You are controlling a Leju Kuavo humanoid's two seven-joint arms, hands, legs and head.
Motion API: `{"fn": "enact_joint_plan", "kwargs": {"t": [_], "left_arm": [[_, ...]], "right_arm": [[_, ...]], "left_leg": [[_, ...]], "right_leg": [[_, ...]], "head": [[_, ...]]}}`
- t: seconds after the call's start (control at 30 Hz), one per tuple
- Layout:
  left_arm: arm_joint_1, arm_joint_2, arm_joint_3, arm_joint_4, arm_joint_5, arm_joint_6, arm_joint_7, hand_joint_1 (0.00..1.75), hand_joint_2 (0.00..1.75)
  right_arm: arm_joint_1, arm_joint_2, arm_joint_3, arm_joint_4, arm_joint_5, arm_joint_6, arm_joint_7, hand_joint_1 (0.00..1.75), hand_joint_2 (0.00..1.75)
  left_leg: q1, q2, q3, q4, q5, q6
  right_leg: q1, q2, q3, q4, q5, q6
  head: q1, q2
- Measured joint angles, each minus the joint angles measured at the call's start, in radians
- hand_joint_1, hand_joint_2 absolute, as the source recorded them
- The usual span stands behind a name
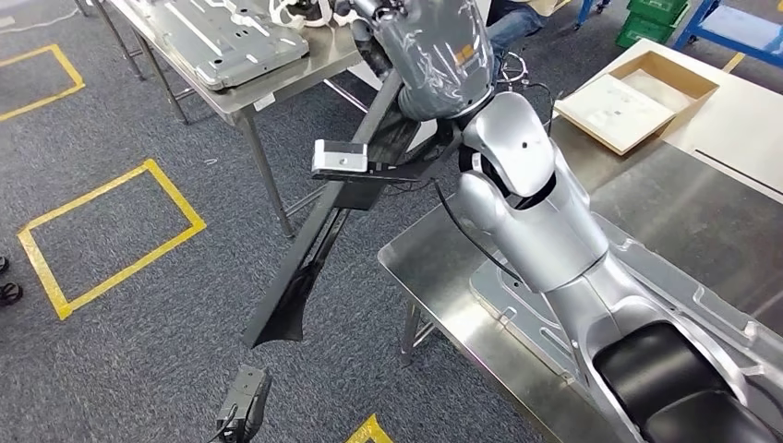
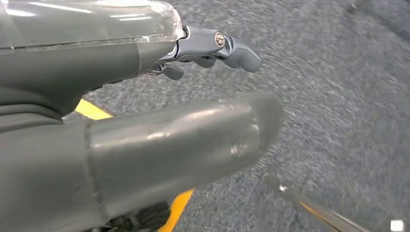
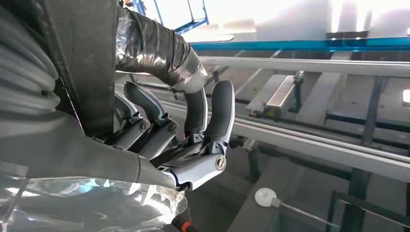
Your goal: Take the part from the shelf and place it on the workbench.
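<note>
We see the right hand [image 1: 434,46] raised at the far end of the silver right arm [image 1: 545,212], above the gap between two metal tables. It grips the part [image 1: 314,249], a long, dark, narrow strip, near its upper end. From the hand the part slants down and to the left, and its flared lower end hangs over the grey carpet [image 1: 138,369], clear of both tables. In the right wrist view the dark fingers [image 3: 220,111] curl in beside the tape-wrapped thumb, against a dark band that we take to be the part; we cannot tell exactly where they touch it.

The workbench [image 1: 443,277] lies near and to the right, under the arm, and a pale grey moulded panel [image 1: 506,300] lies flat on it. A shallow cardboard box [image 1: 646,88] sits further back on the right. The far table [image 1: 277,83] on the left carries another grey panel [image 1: 231,32]. A square of yellow tape [image 1: 175,194] marks the carpet on the left.

In the left wrist view the left hand [image 2: 208,53] hangs over the carpet, its fingers loosely bent and apart from the thumb, holding nothing.
</note>
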Motion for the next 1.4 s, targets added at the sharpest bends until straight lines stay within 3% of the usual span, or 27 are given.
{"fn": "enact_joint_plan", "kwargs": {"t": [0.07,0.1,0.13,0.17,0.23,0.3,0.33,0.4,0.47,0.53,0.57,0.6,0.63,0.67,0.7,0.77,0.83,0.9,0.97,1.03,1.1,1.13,1.17,1.23,1.3,1.33,1.4], "left_arm": [[0.004,0.000,0.000,0.000,0.006,0.002,-0.001,0.00,0.00],[0.006,0.000,0.000,0.000,0.011,0.005,0.001,0.00,0.00],[0.008,-0.001,0.000,0.000,0.016,0.008,0.004,0.00,0.00],[0.009,-0.002,0.000,0.000,0.019,0.011,0.007,0.00,0.00],[0.010,-0.007,0.000,0.000,0.024,0.014,0.015,0.00,0.00],[0.010,-0.012,0.001,0.000,0.028,0.014,0.020,0.00,0.00],[0.010,-0.014,0.001,0.000,0.029,0.013,0.022,0.00,0.00],[0.010,-0.020,0.001,0.000,0.028,0.010,0.023,0.00,0.00],[0.011,-0.023,0.001,0.000,0.028,0.007,0.026,0.00,0.00],[0.016,-0.024,0.001,0.000,0.029,0.005,0.031,0.00,0.00],[0.020,-0.024,0.001,0.000,0.030,0.005,0.034,0.00,0.00],[0.025,-0.024,0.001,0.000,0.030,0.006,0.036,0.00,0.00],[0.028,-0.024,0.001,0.000,0.031,0.006,0.038,0.00,0.00],[0.031,-0.024,0.001,0.000,0.032,0.006,0.039,0.00,0.00],[0.032,-0.024,0.001,0.000,0.032,0.006,0.039,0.00,0.00],[0.032,-0.022,0.002,0.000,0.032,0.006,0.039,0.00,0.00],[0.032,-0.019,0.005,0.000,0.033,0.007,0.039,0.00,0.00],[0.032,-0.021,0.006,0.000,0.033,0.007,0.039,0.00,0.00],[0.030,-0.023,0.007,0.000,0.033,0.007,0.037,0.00,0.00],[0.032,-0.024,0.008,0.000,0.033,0.007,0.036,0.00,0.00],[0.037,-0.023,0.008,0.000,0.033,0.007,0.035,0.00,0.00],[0.039,-0.023,0.008,0.000,0.033,0.008,0.034,0.00,0.00],[0.039,-0.023,0.008,0.000,0.032,0.008,0.032,0.00,0.00],[0.039,-0.024,0.008,0.000,0.031,0.011,0.027,0.00,0.00],[0.037,-0.024,0.008,0.000,0.031,0.012,0.019,0.00,0.00],[0.036,-0.024,0.008,0.000,0.031,0.013,0.015,0.00,0.00],[0.035,-0.024,0.008,0.000,0.031,0.013,0.007,0.00,0.00]], "right_arm": [[-0.005,0.006,0.000,0.012,0.001,-0.003,0.002,1.75,1.75],[-0.006,0.008,0.000,0.019,0.002,-0.003,0.003,1.75,1.75],[-0.008,0.009,0.000,0.027,0.005,-0.003,0.006,1.75,1.75],[-0.012,0.009,0.000,0.033,0.008,-0.003,0.007,1.75,1.75],[-0.026,0.010,0.000,0.044,0.013,-0.003,0.010,1.75,1.75],[-0.040,0.014,0.000,0.056,0.017,-0.003,0.013,1.75,1.75],[-0.043,0.015,0.000,0.063,0.019,-0.003,0.016,1.75,1.75],[-0.045,0.016,0.000,0.075,0.022,-0.005,0.019,1.75,1.75],[-0.046,0.018,0.000,0.085,0.026,-0.010,0.020,1.75,1.75],[-0.042,0.021,0.000,0.095,0.031,-0.016,0.022,1.75,1.75],[-0.039,0.022,0.000,0.101,0.033,-0.018,0.022,1.75,1.75],[-0.034,0.023,0.000,0.107,0.033,-0.019,0.022,1.75,1.75],[-0.029,0.023,0.000,0.113,0.033,-0.020,0.022,1.75,1.75],[-0.026,0.023,0.000,0.118,0.034,-0.021,0.022,1.75,1.75],[-0.024,0.023,0.000,0.122,0.034,-0.021,0.022,1.75,1.75],[-0.023,0.024,0.000,0.128,0.034,-0.022,0.022,1.75,1.75],[-0.022,0.025,0.000,0.132,0.034,-0.024,0.022,1.75,1.75],[-0.021,0.023,0.000,0.136,0.034,-0.025,0.023,1.75,1.75],[-0.022,0.021,-0.001,0.139,0.035,-0.028,0.024,1.75,1.75],[-0.023,0.020,-0.001,0.142,0.035,-0.032,0.025,1.75,1.75],[-0.019,0.020,-0.001,0.146,0.035,-0.034,0.026,1.75,1.75],[-0.017,0.020,-0.001,0.148,0.035,-0.034,0.026,1.75,1.75],[-0.016,0.019,-0.001,0.151,0.035,-0.034,0.026,1.75,1.75],[-0.016,0.018,-0.001,0.155,0.035,-0.034,0.026,1.75,1.75],[-0.019,0.019,-0.001,0.156,0.036,-0.035,0.026,1.75,1.75],[-0.020,0.019,-0.001,0.157,0.036,-0.035,0.027,1.75,1.75],[-0.020,0.019,-0.001,0.159,0.036,-0.036,0.027,1.75,1.75]], "left_leg": [[-0.002,0.028,0.001,0.000,-0.002,0.004],[-0.002,0.042,0.001,0.002,-0.004,0.003],[-0.002,0.056,0.001,0.004,-0.007,0.003],[-0.002,0.069,0.001,0.007,-0.009,0.001],[-0.004,0.090,0.002,0.014,-0.017,-0.005],[-0.008,0.108,0.003,0.019,-0.025,-0.014],[-0.011,0.117,0.006,0.019,-0.026,-0.020],[-0.010,0.129,0.012,0.018,-0.032,-0.030],[-0.006,0.100,0.004,0.050,-0.059,-0.038],[-0.003,0.050,-0.044,0.160,-0.118,-0.043],[-0.002,0.037,-0.077,0.227,-0.145,-0.045],[-0.002,0.030,-0.105,0.278,-0.157,-0.046],[-0.002,0.028,-0.118,0.294,-0.149,-0.045],[-0.002,0.025,-0.112,0.269,-0.122,-0.042],[-0.002,0.015,-0.089,0.210,-0.082,-0.037],[-0.001,-0.028,-0.036,0.080,-0.025,-0.025],[-0.004,-0.054,-0.012,0.026,-0.015,-0.019],[-0.005,-0.036,-0.007,0.015,-0.010,-0.014],[0.000,-0.012,0.000,-0.001,0.000,-0.004],[0.000,0.014,0.004,-0.010,0.004,0.002],[-0.001,0.041,0.003,-0.009,0.002,0.003],[0.000,0.054,0.004,-0.008,0.000,0.002],[0.000,0.067,0.004,-0.007,-0.002,0.001],[0.000,0.088,0.007,-0.001,-0.010,-0.007],[-0.006,0.106,0.009,0.007,-0.020,-0.018],[-0.010,0.115,0.011,0.009,-0.024,-0.023],[-0.013,0.135,0.017,0.009,-0.029,-0.033]], "right_leg": [[-0.003,-0.041,-0.057,0.120,-0.054,0.006],[-0.005,-0.048,-0.076,0.157,-0.062,0.008],[-0.007,-0.054,-0.077,0.161,-0.053,0.009],[-0.008,-0.060,-0.059,0.128,-0.028,0.009],[-0.003,-0.093,0.010,0.002,0.025,0.004],[0.006,-0.118,0.051,-0.076,0.043,-0.008],[0.010,-0.118,0.052,-0.083,0.040,-0.014],[0.009,-0.095,0.053,-0.088,0.044,-0.024],[0.002,-0.075,0.058,-0.095,0.049,-0.035],[-0.002,-0.052,0.061,-0.099,0.051,-0.043],[0.000,-0.039,0.061,-0.098,0.051,-0.045],[0.001,-0.025,0.061,-0.097,0.051,-0.045],[0.003,-0.010,0.061,-0.096,0.051,-0.045],[0.004,0.005,0.061,-0.094,0.051,-0.045],[0.005,0.020,0.061,-0.092,0.051,-0.045],[0.004,0.045,0.058,-0.088,0.051,-0.042],[-0.001,0.066,0.051,-0.088,0.054,-0.031],[-0.007,0.085,0.046,-0.092,0.059,-0.017],[-0.002,0.052,0.034,-0.070,0.042,-0.006],[0.002,-0.014,-0.010,0.023,-0.013,0.001],[-0.004,-0.046,-0.069,0.144,-0.063,0.007],[-0.008,-0.052,-0.081,0.170,-0.066,0.011],[-0.011,-0.056,-0.074,0.158,-0.050,0.013],[-0.013,-0.085,-0.009,0.038,0.009,0.014],[-0.005,-0.123,0.046,-0.066,0.040,0.004],[-0.001,-0.131,0.055,-0.084,0.040,-0.002],[0.001,-0.108,0.053,-0.084,0.039,-0.017]], "head": [[0.001,0.000],[0.002,0.000],[0.002,0.000],[0.002,0.000],[0.002,0.000],[0.002,0.000],[0.001,0.000],[0.001,0.000],[0.001,0.000],[0.001,0.000],[0.001,0.000],[0.001,0.000],[0.001,0.000],[0.001,0.000],[0.001,0.000],[0.001,0.000],[0.001,0.000],[0.000,0.000],[0.003,0.000],[0.006,0.000],[0.007,0.000],[0.007,0.000],[0.007,0.000],[0.007,0.000],[0.007,0.000],[0.006,0.000],[0.005,0.000]]}}
